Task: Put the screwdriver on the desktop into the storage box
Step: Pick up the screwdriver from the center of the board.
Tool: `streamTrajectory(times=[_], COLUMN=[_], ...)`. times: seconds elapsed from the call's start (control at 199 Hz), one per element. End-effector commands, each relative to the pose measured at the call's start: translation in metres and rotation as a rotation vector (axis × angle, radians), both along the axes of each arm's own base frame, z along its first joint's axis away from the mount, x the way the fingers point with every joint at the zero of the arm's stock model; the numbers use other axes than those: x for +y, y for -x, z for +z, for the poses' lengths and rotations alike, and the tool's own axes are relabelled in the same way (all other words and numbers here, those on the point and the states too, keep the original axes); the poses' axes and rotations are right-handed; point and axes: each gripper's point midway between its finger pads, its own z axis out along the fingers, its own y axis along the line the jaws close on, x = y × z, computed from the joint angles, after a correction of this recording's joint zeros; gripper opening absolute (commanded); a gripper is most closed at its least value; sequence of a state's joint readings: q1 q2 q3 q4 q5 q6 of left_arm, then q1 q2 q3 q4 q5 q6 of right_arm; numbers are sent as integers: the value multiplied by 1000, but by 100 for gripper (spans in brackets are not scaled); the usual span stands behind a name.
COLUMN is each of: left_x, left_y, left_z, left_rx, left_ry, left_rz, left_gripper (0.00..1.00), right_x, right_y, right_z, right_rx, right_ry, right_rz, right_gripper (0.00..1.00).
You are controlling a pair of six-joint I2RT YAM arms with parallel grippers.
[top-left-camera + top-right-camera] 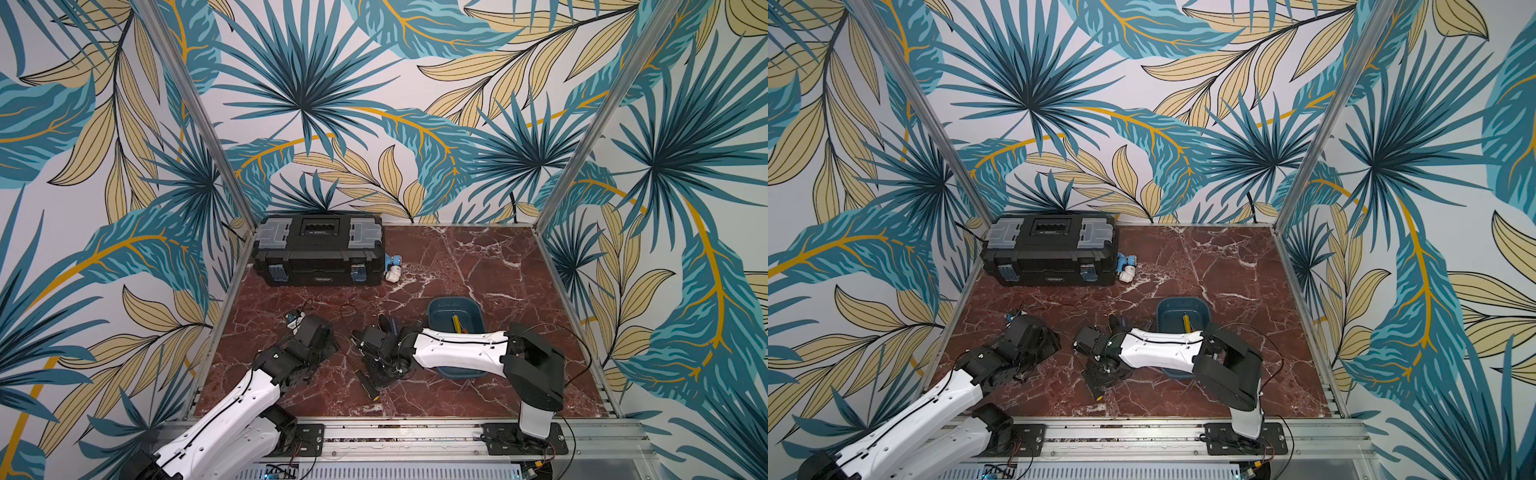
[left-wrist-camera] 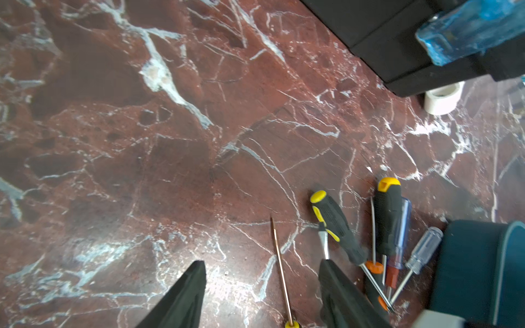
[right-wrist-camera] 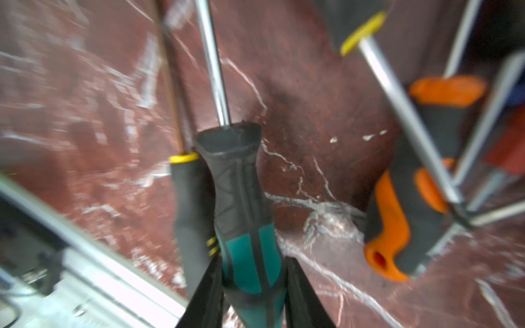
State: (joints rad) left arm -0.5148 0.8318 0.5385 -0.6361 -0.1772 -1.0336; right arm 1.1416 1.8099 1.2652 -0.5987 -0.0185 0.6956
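Right end effector (image 3: 252, 284) clamps the teal-handled screwdriver (image 3: 241, 198), due next for a lift to the storage box (image 1: 434, 316) right of centre; left end effector (image 2: 261, 265) hangs open, empty.

In the matt black right gripper (image 3: 252, 267), the screwdriver (image 3: 241, 204) shows a rubbery teal-black handle and shiny steel shaft; beneath, a glossy marble-look tabletop (image 3: 306, 93).

Two white-shelled arms (image 1: 457, 355) with black joints (image 1: 536, 365), thin black cables (image 1: 461, 341)
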Motion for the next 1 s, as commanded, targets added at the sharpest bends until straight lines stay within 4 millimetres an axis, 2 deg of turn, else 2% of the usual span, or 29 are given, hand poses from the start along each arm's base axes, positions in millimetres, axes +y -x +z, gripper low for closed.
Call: streamTrajectory(times=[0.0,0.095,0.171,0.286,0.336,0.427,0.582,0.763,0.858,0.994], left_x=[-43,-84,-112,-135,-140,-144,-159,-152,-161,-170], left_y=[-22,-25,-16,-3,-2,-11,-17,-21,-15,-10], left_z=[56,99,134,172,174,154,142,146,159,156], left_rx=[-175,-343,-458,-556,-555,-479,-438,-464,-499,-479], left_ry=[181,416,582,607,569,506,546,539,590,594], left_rz=[-156,-302,-423,-542,-555,-540,-556,-508,-567,-616], left_gripper=[67,67,68,70,70,68,67,70,70,64], right_x=[1,-5,-8,-16,-16,-16,-26,-36,-30,-28], right_y=[-13,-14,-13,-16,-14,-10,-12,-19,-16,-18], right_z=[54,78,90,104,113,131,144,142,146,157], right_rx=[-137,-177,-180,-169,-169,-186,-220,-203,-167,-160], right_ry=[-118,-183,-247,-326,-369,-440,-462,-482,-531,-593], right_rz=[-1,-14,-32,-78,-74,-65,-94,-154,-132,-135], right_gripper=[2,3,3,3,3,3,3,0,0,0])
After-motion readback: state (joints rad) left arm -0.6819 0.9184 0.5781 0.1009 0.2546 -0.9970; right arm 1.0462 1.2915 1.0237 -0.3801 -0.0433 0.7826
